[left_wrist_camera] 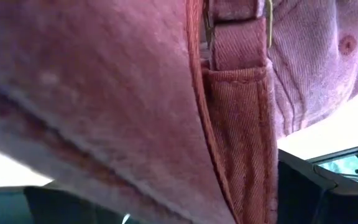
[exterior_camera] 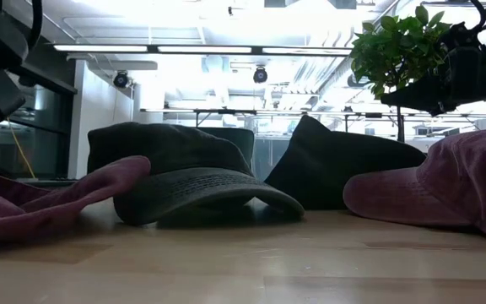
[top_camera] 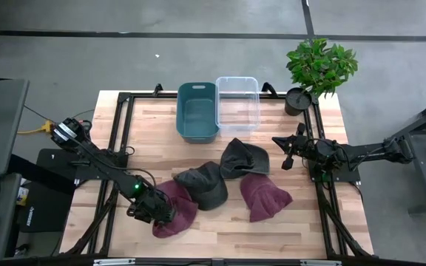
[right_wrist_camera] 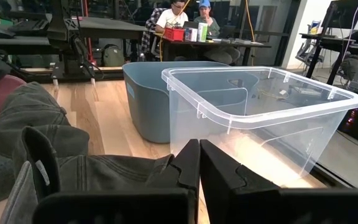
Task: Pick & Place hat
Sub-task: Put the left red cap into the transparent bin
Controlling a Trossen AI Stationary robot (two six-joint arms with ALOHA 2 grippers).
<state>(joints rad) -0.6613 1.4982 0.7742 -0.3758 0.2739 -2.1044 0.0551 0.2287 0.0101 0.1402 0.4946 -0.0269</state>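
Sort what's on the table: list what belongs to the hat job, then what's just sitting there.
Job: maroon hat at the left hand; maroon hat on the right; two dark hats; teal bin; clear bin.
Bystanders: potted plant; right hand, shut, waiting.

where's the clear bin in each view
High view: clear bin at the table's far edge, touching the right side of the teal bin.
Low view: partly visible, faint, in the gap between the two dark hats.
Left wrist view: not in it; a maroon hat fills the picture.
Right wrist view: clear bin just ahead of the shut right gripper.
Shared landmark: the teal bin beside it.
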